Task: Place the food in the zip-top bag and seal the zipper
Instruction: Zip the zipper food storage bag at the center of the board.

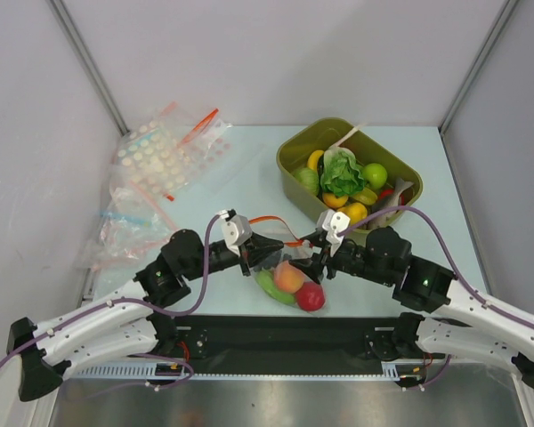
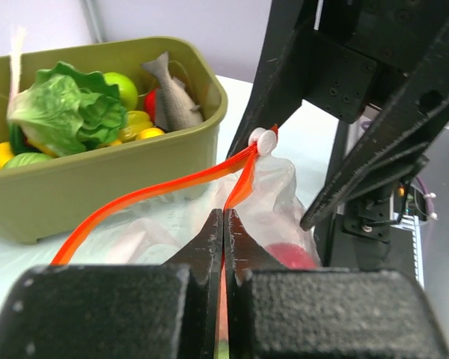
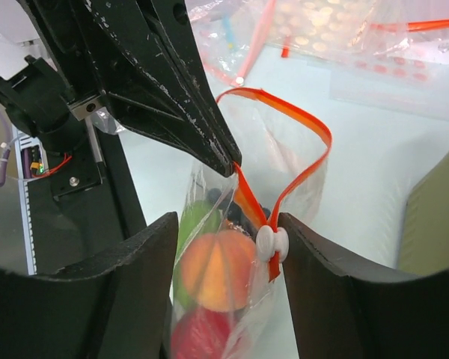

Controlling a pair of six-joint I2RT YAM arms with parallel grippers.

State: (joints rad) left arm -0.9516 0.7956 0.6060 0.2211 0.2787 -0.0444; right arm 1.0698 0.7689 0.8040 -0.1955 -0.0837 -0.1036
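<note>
The left arm [image 1: 116, 311] and right arm [image 1: 481, 307] bend inward from the sides, the left tool [image 2: 223, 217], fingers pressed tight together, meeting tip to tip the right tool [image 3: 228, 232], whose jaws stand parted.

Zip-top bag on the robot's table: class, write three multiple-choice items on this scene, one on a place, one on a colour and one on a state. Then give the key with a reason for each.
1. Where does the olive-green tub stand in the top view?
A. back right
B. front left
C. front centre

2. What colour is the zipper of the zip-top bag?
A. blue
B. red-orange
C. white

3. How is the left gripper?
A. wide open
B. shut on the zipper
C. shut on a lettuce

Key: 1 A, it lies far back, right of centre. 2 B, the strip shows red-orange in both wrist views. 3 B, its jaws meet on the strip in the left wrist view.
</note>
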